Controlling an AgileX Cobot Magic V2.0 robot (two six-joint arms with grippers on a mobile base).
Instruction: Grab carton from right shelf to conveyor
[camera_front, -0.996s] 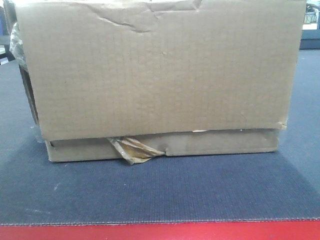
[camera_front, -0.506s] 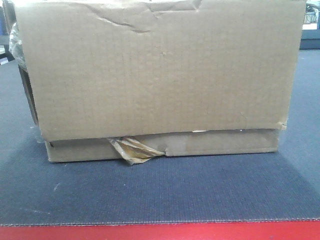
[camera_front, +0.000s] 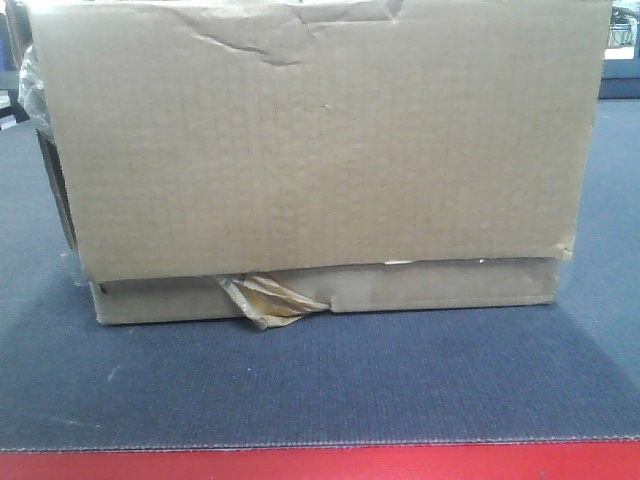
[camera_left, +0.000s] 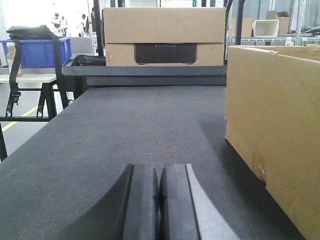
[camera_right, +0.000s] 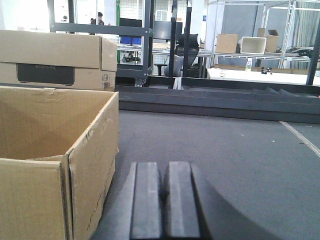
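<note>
Brown open-topped cardboard carton (camera_front: 320, 150) sits on the dark grey textured worktop (camera_front: 320, 385), between the left end effector (camera_left: 159, 200) and right end effector (camera_right: 163, 205), both pressed together, empty.

dark conveyor belt (camera_front: 320, 385), open carton (camera_front: 320, 150) resting on it

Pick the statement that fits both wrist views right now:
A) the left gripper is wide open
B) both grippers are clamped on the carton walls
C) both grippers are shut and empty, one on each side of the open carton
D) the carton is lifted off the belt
C: the left gripper and right gripper show pads pressed together, gripping nothing, with the carton resting between them.
</note>
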